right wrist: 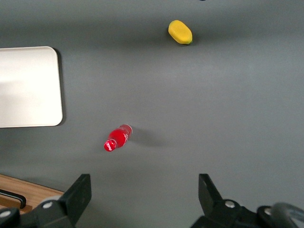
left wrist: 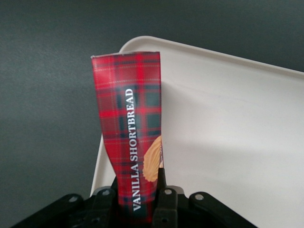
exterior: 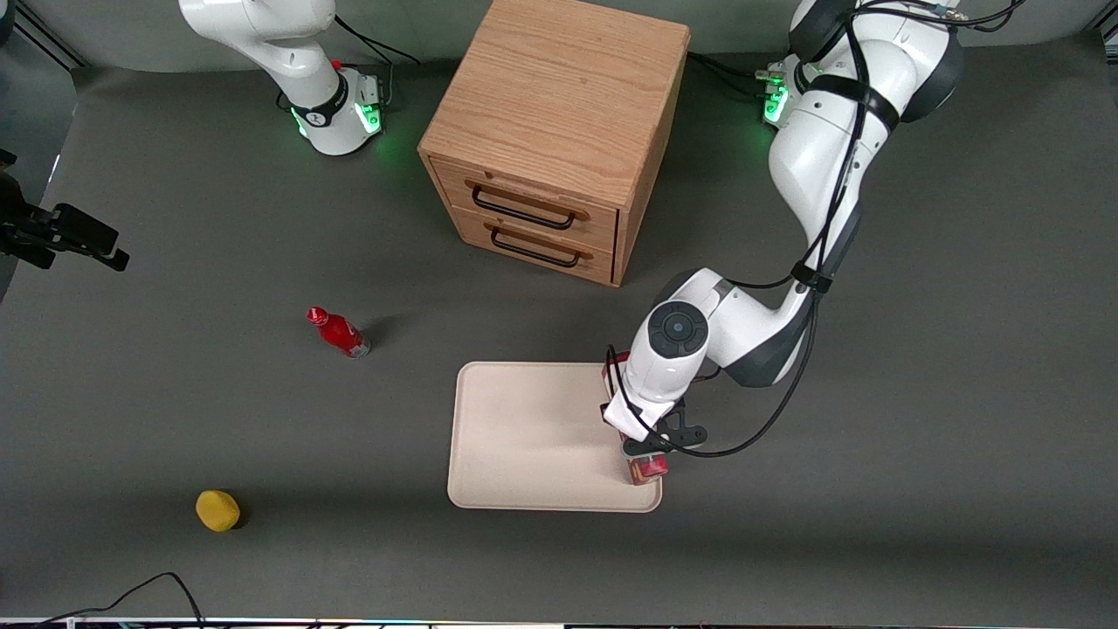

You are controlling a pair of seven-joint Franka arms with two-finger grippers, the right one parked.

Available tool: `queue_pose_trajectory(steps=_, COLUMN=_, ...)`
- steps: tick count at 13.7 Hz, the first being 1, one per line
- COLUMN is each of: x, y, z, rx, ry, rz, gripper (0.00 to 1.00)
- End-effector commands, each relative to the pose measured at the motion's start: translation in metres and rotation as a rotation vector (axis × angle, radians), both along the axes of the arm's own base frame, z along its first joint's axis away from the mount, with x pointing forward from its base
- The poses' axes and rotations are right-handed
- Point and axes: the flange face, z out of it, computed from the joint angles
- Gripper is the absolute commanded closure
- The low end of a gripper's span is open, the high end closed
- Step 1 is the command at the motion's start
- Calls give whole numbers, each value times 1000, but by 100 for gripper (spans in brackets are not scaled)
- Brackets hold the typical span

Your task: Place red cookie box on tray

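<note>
My left gripper (left wrist: 137, 199) is shut on the red cookie box (left wrist: 129, 137), a long plaid carton printed "VANILLA SHORTBREAD" with a tan cookie picture. The box runs along the tray's edge toward the working arm's end, over the cream-white tray (left wrist: 228, 133). In the front view the gripper (exterior: 645, 454) hangs over that edge of the tray (exterior: 524, 428), and only the box's near end (exterior: 648, 470) and a bit of its other end show under the wrist. Whether the box rests on the tray or hangs just above it I cannot tell.
A wooden two-drawer cabinet (exterior: 555, 131) stands farther from the front camera than the tray. A small red bottle (exterior: 338, 332) lies toward the parked arm's end. A yellow rounded object (exterior: 217, 510) lies nearer the front camera, also toward that end.
</note>
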Motion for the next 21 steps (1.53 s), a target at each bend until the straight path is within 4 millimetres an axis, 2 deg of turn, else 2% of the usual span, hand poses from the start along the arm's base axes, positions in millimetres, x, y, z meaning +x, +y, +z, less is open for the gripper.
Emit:
queue_pose_trajectory(steps=1, x=1, y=-3, z=3, rx=-11, ry=-13, rz=-10, gripper=71)
queue_pose_trajectory(steps=2, x=1, y=-4, z=2, rx=-17, ry=-18, rz=-7, gripper=69)
queue_pose_trajectory(steps=3, x=0, y=-6, z=-2, rx=-17, ry=-13, rz=-6, gripper=56)
queue_pose_trajectory(steps=5, x=-3, y=-10, z=-4, rx=-17, ry=-10, rz=-6, gripper=55)
queue_pose_trajectory(steps=7, x=-6, y=-14, z=-6, rx=-13, ry=-8, rz=-17, gripper=41)
queue_pose_trajectory(steps=9, x=-7, y=-15, z=-7, rx=-11, ry=-9, rz=-24, gripper=0)
queue_pose_trajectory(steps=11, x=-4, y=-13, z=3, rx=-6, ry=-27, rz=-33, gripper=0)
queue_pose_trajectory(steps=13, x=0, y=-3, z=27, rx=7, ry=-23, rz=-18, gripper=0)
queue_pose_trajectory(steps=16, x=-6, y=20, z=82, rx=88, ry=61, rz=-45, gripper=0)
queue_pose_trajectory(steps=18, x=-20, y=25, z=124, rx=57, ry=141, rz=-86, gripper=0)
queue_pose_trajectory(steps=19, x=-28, y=37, z=145, rx=69, ry=147, rz=-126, gripper=0)
queue_pose_trajectory(steps=20, x=-35, y=58, z=164, rx=82, ry=145, rz=-152, gripper=0)
queue_pose_trajectory(steps=21, x=-50, y=70, z=182, rx=85, ry=146, rz=-181, gripper=0)
